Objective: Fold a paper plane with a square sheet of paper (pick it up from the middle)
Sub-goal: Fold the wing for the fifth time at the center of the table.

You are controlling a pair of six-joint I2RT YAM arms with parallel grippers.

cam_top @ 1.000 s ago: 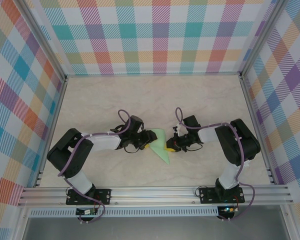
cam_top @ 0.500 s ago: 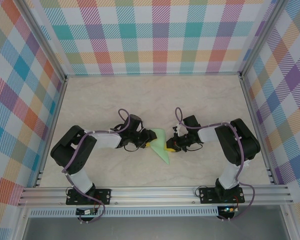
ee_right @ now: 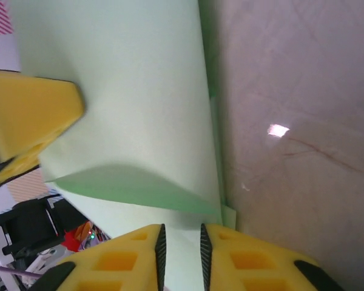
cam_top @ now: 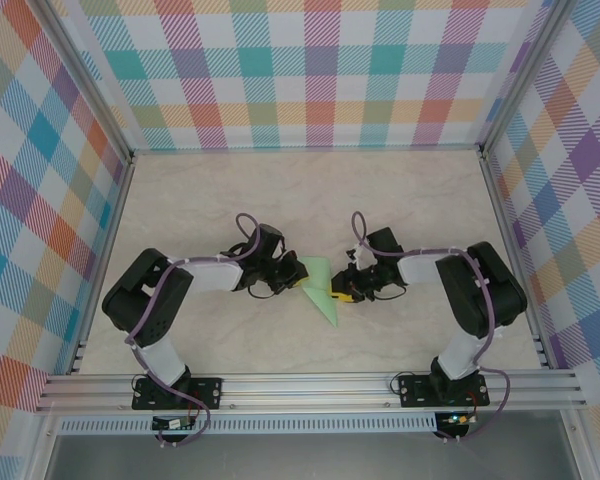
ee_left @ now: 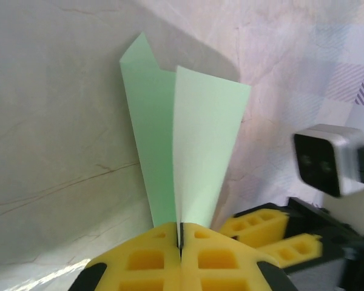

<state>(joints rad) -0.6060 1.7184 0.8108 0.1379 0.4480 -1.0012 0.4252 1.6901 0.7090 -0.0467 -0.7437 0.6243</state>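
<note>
My left gripper (ee_left: 180, 242) has clamped shut on the paper plane (ee_left: 191, 145), held between the two arms low over the table (cam_top: 410, 200), while the right gripper (ee_right: 181, 242) has eased to a narrow slit over its edge. If the right one drags as it backs off, I think the thin folds could spring open or tear.
</note>
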